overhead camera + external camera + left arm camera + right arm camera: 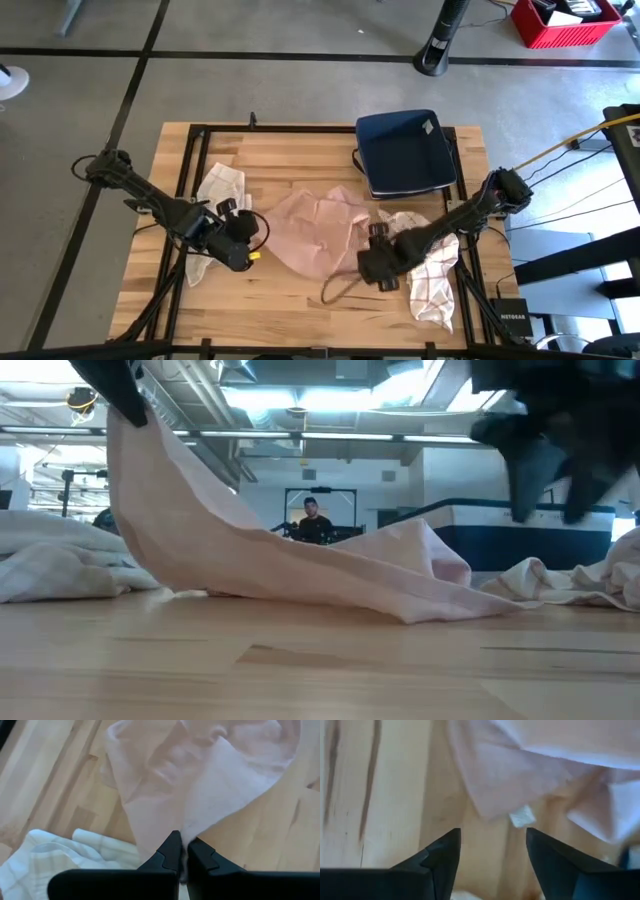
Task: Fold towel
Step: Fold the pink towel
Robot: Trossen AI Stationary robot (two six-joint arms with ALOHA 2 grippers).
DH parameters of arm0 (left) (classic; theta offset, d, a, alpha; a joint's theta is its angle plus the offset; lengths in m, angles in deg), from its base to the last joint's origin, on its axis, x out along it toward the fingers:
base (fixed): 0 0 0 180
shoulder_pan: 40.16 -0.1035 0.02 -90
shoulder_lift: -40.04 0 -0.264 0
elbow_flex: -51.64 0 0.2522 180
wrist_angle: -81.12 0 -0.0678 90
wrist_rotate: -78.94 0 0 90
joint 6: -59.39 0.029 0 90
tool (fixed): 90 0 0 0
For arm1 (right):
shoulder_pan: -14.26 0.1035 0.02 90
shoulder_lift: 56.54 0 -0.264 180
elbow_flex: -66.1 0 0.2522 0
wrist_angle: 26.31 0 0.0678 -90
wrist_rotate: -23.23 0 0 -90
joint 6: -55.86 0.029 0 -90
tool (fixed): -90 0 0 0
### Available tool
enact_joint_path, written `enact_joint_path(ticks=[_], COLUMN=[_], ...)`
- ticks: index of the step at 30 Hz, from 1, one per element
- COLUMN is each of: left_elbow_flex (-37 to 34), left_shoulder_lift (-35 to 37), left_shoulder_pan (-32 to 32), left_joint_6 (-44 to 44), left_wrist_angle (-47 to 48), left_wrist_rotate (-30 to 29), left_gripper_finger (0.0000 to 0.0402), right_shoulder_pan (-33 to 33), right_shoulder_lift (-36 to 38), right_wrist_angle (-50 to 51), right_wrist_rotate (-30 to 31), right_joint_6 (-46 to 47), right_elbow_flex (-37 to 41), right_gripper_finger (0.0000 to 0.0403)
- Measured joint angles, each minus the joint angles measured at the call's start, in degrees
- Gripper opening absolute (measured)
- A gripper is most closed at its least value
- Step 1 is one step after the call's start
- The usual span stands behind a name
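Note:
A pale pink towel lies crumpled in the middle of the wooden table. Its left end is raised, and my left gripper is shut on it at the towel's left side. From there the cloth slopes down to the table. My right gripper hovers open just above the table by the towel's near right part. Nothing is between its fingers. A towel corner with a small white label lies just ahead of them. My left gripper pinches a bunched point of the pink towel's left edge between its two fingers, coming slanting down from the table's left. That end is lifted clear. The cloth runs down from it in a fairly straight slope, and the rest lies on the table.
A white checked towel lies at the left, under and behind my left arm. Another lies at the right near edge. A dark blue bin sits at the far right. A person shows in the room behind.

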Motion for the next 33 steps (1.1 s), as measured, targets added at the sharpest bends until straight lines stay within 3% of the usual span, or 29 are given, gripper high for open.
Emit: enact_joint_path(ticks=[6,13,18,25,29,33], left_elbow_flex=[0.00,0.00,0.00,0.02,0.02,0.02], left_shoulder_lift=[0.00,0.00,0.01,0.00,0.01,0.02], left_shoulder_pan=[0.74,0.74,0.74,0.74,0.74,0.74], left_joint_6=[-1.37,-3.53,-3.21,-1.22,-0.38,-0.39], left_wrist_angle=[-0.04,-0.07,-0.32,-0.46,-0.48,-0.50], left_wrist_rotate=[0.00,-0.02,-0.02,-0.07,-0.13,-0.20], left_gripper_finger=[0.0004,0.0004,0.0004,0.0004,0.0004,0.0004], right_shoulder_pan=[1.06,1.06,1.06,1.10,1.10,1.15], right_shoulder_lift=[0.00,0.00,0.11,0.03,-0.35,-1.45], right_wrist_angle=[-15.82,-20.51,-29.37,-33.46,-33.56,-33.72], right_wrist_rotate=[1.55,3.50,3.92,11.98,14.31,13.91], right_joint_6=[-7.04,-10.08,-12.70,-20.18,-22.95,-23.00], right_elbow_flex=[8.78,14.23,18.75,21.22,22.08,22.64], right_gripper_finger=[0.0208,0.0181,0.0167,0.0142,0.0100,0.0029])
